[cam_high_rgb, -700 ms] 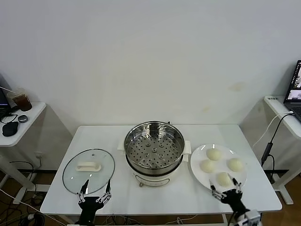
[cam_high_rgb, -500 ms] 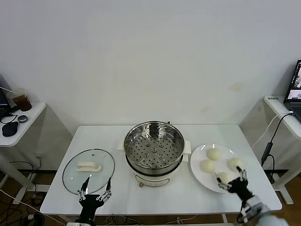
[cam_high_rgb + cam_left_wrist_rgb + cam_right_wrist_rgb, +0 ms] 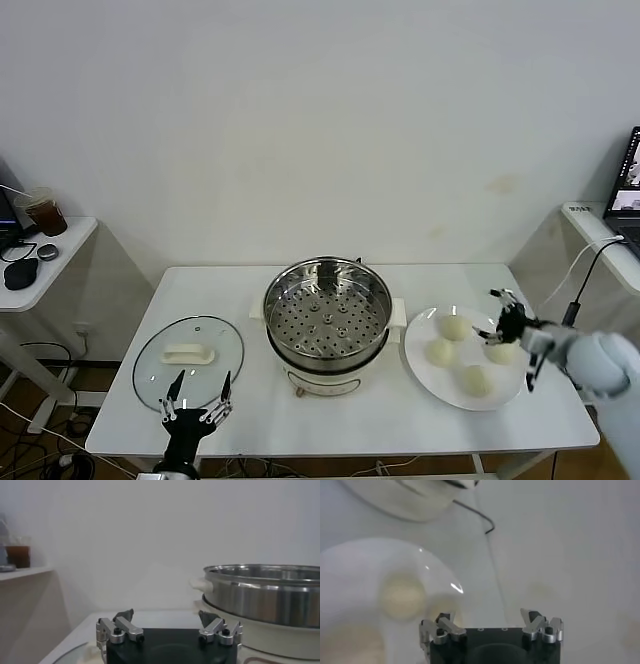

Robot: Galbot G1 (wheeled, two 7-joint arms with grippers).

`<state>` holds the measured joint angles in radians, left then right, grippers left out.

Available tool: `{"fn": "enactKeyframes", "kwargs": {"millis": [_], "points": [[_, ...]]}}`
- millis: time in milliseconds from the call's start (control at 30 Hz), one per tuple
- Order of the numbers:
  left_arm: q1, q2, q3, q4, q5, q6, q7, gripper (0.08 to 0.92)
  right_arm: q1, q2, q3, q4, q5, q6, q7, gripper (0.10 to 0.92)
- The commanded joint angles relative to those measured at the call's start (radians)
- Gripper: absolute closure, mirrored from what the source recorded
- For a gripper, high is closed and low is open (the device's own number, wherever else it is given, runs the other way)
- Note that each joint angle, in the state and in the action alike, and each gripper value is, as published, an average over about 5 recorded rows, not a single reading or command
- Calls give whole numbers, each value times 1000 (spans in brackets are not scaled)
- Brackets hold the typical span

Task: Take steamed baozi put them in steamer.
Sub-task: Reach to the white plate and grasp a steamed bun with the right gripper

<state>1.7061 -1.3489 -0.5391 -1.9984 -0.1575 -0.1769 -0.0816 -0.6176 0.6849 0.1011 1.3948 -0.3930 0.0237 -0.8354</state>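
1. Right gripper, fingers spread apart and holding nothing, hovers above the plate.
2. Four steamed baozi lie on the plate, just beneath and beside it.
3. One steamer stands well to its left.
4. Left gripper, fingers apart, waits by one glass lid.

No readable text, label, brand, number or sign showed in any view. The steamer, the plate and the glass lid bore no legible markings. A laptop screen at the far edge, well apart from the jaws of the right gripper, showed content too small to read.
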Motion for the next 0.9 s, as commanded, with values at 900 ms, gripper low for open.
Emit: {"fn": "enactKeyframes", "kwargs": {"millis": [900], "points": [[-7, -1, -61, 14, 24, -26, 1, 177, 552, 187, -676, -511, 44, -67, -324, 203]]}}
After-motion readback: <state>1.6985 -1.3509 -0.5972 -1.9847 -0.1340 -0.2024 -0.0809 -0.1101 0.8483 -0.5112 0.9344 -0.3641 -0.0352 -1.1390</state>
